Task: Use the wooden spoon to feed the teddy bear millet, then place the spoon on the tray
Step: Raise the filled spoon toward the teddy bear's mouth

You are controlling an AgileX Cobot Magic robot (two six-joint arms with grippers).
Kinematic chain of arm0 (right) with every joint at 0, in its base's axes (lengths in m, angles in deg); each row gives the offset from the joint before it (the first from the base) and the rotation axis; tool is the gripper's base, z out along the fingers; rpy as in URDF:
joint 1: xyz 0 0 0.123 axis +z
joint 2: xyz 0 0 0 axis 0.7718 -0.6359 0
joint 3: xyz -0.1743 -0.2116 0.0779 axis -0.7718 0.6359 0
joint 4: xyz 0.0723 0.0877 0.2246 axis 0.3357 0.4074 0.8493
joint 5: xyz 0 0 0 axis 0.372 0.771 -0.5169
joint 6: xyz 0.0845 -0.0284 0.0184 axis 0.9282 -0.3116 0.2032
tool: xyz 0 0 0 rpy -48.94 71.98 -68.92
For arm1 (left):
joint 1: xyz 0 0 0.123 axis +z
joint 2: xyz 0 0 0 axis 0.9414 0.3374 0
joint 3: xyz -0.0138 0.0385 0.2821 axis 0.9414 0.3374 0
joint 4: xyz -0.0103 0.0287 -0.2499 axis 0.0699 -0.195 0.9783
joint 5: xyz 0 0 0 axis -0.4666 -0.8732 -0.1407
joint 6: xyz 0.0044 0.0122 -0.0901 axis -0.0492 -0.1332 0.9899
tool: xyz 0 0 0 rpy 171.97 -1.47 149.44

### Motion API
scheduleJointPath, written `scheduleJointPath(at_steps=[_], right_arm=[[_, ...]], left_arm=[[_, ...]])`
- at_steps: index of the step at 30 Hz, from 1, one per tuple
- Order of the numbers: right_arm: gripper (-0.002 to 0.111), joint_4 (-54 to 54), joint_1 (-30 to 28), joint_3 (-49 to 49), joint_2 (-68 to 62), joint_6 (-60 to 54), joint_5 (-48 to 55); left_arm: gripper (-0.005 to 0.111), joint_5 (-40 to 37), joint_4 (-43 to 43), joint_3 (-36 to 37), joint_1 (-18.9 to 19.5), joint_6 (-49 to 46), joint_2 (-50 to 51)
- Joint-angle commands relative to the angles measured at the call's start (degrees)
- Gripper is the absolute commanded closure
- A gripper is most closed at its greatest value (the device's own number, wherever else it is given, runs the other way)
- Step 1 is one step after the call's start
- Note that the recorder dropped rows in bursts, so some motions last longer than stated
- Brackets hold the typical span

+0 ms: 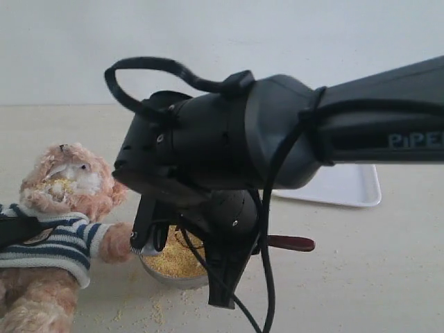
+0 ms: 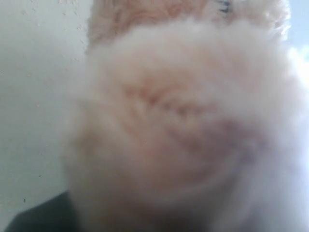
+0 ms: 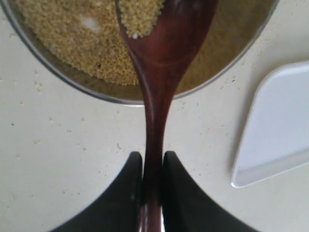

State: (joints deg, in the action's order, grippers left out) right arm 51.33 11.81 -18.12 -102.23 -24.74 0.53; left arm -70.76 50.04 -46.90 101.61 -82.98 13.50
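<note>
Firmly, the right jaws pinch the wooden spoon (image 3: 159,72) by its handle — millet (image 3: 140,14) on its scoop, above the steel bowl (image 3: 227,50); tray (image 1: 343,186) at two o'clock of the bowl, teddy bear (image 1: 66,187) at nine; left jaws — cannot tell.

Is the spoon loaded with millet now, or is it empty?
Loaded. The spoon carries a small heap of millet in its hollow, over the bowl.

My right wrist camera looks down close along the dark reddish-brown wooden spoon (image 3: 159,72), shared with the low exterior view
</note>
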Motion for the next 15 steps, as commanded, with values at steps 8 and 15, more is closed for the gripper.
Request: scheduleJointPath(at_steps=[8,15], right_arm=[[0.108,8.2,-4.1,-0.1,1.3,-1.8,0.2],[0.108,14.8,-4.1,-0.1,1.3,-3.9,-2.4]], left_arm=[[0.102,-2.2,-0.1,0.0,0.1,-1.0,-0.1],[0.102,-4.1,-2.3,0.0,0.1,-0.7,-0.1]])
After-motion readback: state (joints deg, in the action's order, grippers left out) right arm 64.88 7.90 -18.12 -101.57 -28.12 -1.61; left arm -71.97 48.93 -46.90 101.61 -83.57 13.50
